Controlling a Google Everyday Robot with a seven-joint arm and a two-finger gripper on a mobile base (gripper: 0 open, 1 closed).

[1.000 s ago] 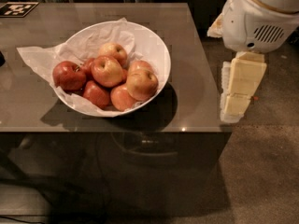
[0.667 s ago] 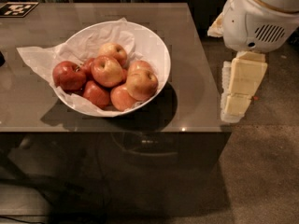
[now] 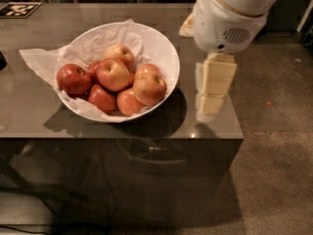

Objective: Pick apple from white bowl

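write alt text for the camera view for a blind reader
A white bowl lined with paper holds a pile of apples, a large pale apple at its right, on a table. The gripper hangs right of the bowl, not touching it.

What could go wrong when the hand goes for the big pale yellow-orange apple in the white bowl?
The robot's cream hand hangs right of the wide white bowl, by the right edge of the glossy grey table. Coming across, it may knock the thin rim and shift the bowl. The large pale yellow-orange apple touches neighbouring red apples, so lifting it may roll them. The crumpled white paper might get caught too.
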